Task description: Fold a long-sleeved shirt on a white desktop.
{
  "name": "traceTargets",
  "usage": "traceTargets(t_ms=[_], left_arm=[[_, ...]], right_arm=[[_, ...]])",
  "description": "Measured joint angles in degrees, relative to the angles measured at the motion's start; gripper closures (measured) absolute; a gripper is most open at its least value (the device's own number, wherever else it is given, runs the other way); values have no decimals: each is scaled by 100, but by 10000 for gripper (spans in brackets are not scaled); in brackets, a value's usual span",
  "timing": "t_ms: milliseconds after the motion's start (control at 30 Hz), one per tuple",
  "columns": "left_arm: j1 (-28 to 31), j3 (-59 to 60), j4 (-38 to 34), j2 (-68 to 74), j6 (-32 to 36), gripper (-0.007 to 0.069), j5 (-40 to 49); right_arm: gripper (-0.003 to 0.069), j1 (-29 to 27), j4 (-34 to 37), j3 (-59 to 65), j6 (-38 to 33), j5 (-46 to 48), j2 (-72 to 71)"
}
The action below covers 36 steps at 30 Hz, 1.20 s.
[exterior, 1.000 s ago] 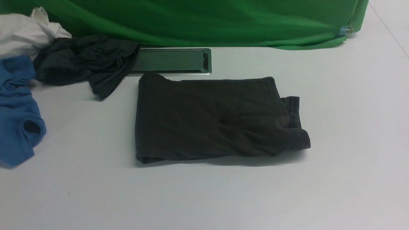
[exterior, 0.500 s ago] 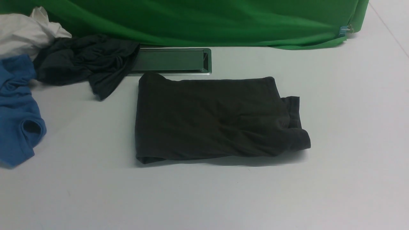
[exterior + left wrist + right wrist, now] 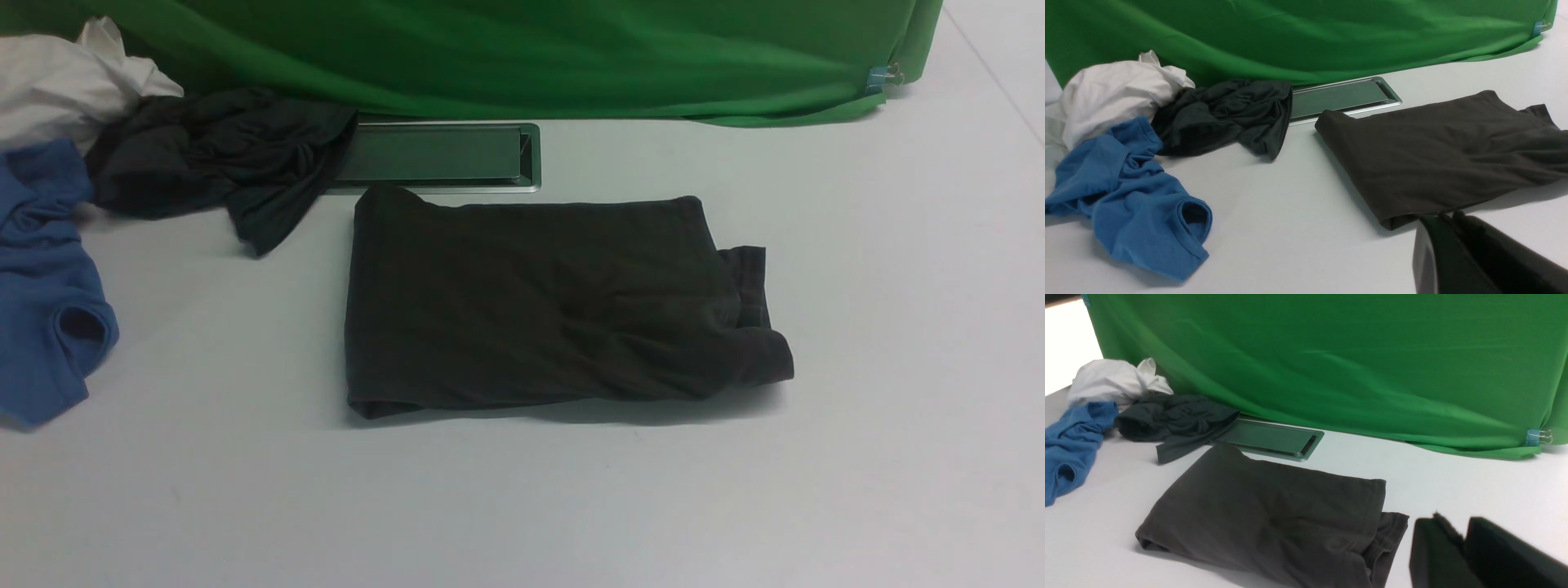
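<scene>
Cloth lies folded in the front view: the shirt rests mid-desk, a loose sleeve end poking right that could spring the fold; both arms are out of sight. From the left wrist, the left gripper, pressed together, holds nothing. From the right wrist, the right gripper shows a narrow gap, tips in view.

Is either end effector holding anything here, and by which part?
Nothing is held. The folded dark brown-black knit shirt lies free on the white desktop, clear of the left end effector and the right end effector.
</scene>
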Motion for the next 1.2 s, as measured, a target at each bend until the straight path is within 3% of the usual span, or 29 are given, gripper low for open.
traceTargets(t_ms=[233, 367, 600, 733, 900, 1200], left_arm=[[0, 296, -24, 0, 377, 606, -180], [0, 878, -43, 6, 558, 606, -730], [35, 2679, -66, -236, 602, 604, -3680], [184, 3832, -66, -296, 578, 604, -4632], [265, 4174, -47, -296, 439, 604, -4189], [265, 4174, 39, -308, 260, 603, -4179]], right_arm=[[541, 0, 0, 0, 0, 0, 0], [531, 0, 0, 0, 0, 0, 0], [516, 0, 0, 0, 5, 0, 0], [507, 0, -7, 0, 5, 7, 0], [502, 0, -7, 0, 5, 35, -4], [498, 0, -7, 0, 5, 35, -4]])
